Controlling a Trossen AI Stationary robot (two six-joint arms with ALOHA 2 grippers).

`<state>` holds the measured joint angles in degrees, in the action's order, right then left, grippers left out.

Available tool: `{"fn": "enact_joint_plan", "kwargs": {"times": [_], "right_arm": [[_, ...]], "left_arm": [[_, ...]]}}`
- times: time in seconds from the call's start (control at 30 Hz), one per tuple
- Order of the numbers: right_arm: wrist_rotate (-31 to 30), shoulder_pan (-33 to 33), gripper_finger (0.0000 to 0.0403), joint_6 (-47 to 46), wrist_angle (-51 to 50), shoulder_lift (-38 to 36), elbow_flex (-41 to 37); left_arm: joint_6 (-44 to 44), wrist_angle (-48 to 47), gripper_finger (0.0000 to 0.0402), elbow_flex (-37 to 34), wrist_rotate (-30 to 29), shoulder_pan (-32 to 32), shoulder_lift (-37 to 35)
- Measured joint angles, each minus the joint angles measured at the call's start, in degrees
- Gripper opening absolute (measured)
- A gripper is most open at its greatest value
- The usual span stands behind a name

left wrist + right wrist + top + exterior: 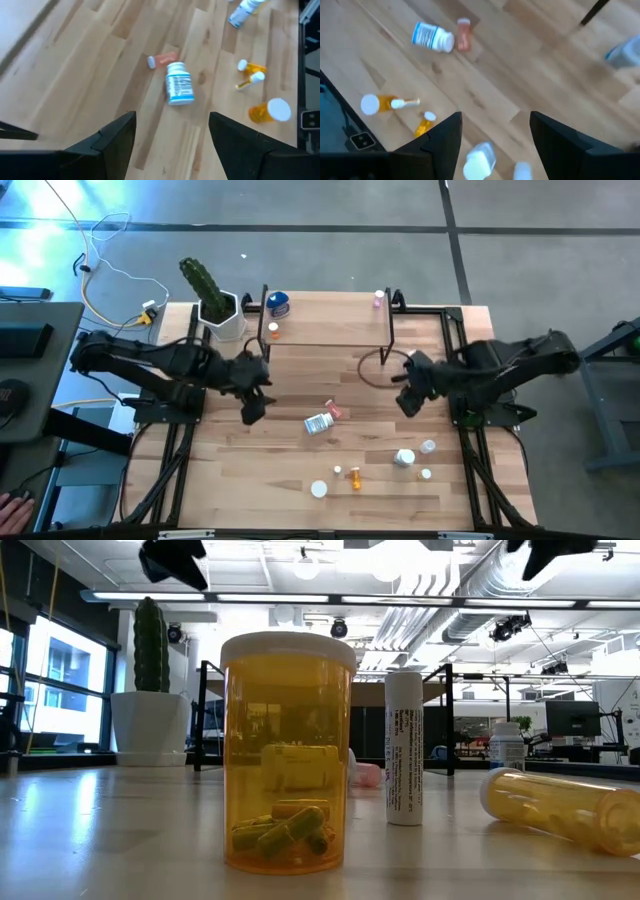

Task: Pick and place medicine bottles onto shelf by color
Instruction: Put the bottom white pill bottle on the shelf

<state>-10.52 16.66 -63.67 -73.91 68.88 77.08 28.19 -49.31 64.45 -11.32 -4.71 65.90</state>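
Wooden table (pixel 250 470) | white bottle (pixel 318 423) lies at centre, light, smooth, likely rolls; grip across body | left gripper (pixel 252 408), right gripper (pixel 407 402): fingers apart, empty

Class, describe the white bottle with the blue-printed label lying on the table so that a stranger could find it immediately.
Start at the wooden table and look to its middle, between the left claw and the right claw. There the white bottle lies on its side, right beside a small pink bottle. It alone nearby has a white body with a blue-printed label.
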Motion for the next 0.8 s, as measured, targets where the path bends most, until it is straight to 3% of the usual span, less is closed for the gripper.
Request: {"fn": "enact_joint_plan", "kwargs": {"times": [0.27,0.57,0.8], "right_arm": [[-0.4,13.0,0.0224,-17.1,3.0,0.0,-4.8],[3.8,19.8,0.0227,-22.8,8.2,0.2,-10.1],[4.2,23.1,0.0266,-24.0,13.5,0.2,-14.0]], "left_arm": [[4.1,0.1,0.0239,0.0,-3.0,-8.3,0.0],[7.0,0.1,0.0239,0.0,-3.3,-12.9,0.0],[7.9,0.1,0.0239,0.0,-3.5,-13.4,0.0]]}}
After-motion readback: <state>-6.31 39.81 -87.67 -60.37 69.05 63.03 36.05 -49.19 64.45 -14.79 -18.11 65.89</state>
